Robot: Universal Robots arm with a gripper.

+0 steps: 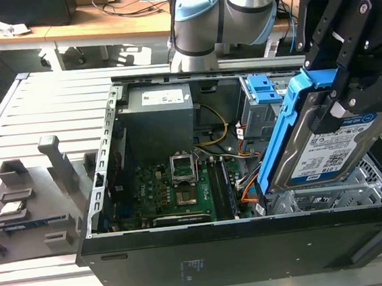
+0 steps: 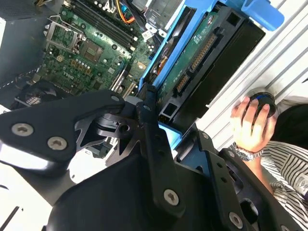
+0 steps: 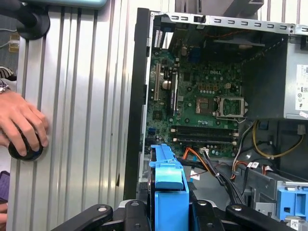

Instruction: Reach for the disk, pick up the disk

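Observation:
The disk [image 1: 317, 148] is a silver-grey hard drive with a white-and-blue label and blue rails. It hangs tilted, clear above the drive cage at the exterior view's right end of the open computer case [image 1: 104, 158]. My black gripper [image 1: 348, 84] is shut on the disk's upper end, clamping across its blue rails. In the second wrist view the disk [image 2: 192, 53] shows its green circuit-board underside, with the gripper [image 2: 161, 120] closed on its near end. In the first wrist view a blue rail of the disk [image 3: 168, 175] rises between the fingers [image 3: 137, 211].
Inside the case lie the motherboard [image 1: 175, 185], a grey power supply [image 1: 158, 116], blue latches [image 1: 261, 89] and orange cables [image 3: 202, 161]. A grey parts fixture [image 1: 27, 199] stands on the slatted table at the exterior view's left. A person's hand [image 3: 21, 120] rests on a black knob beside the case.

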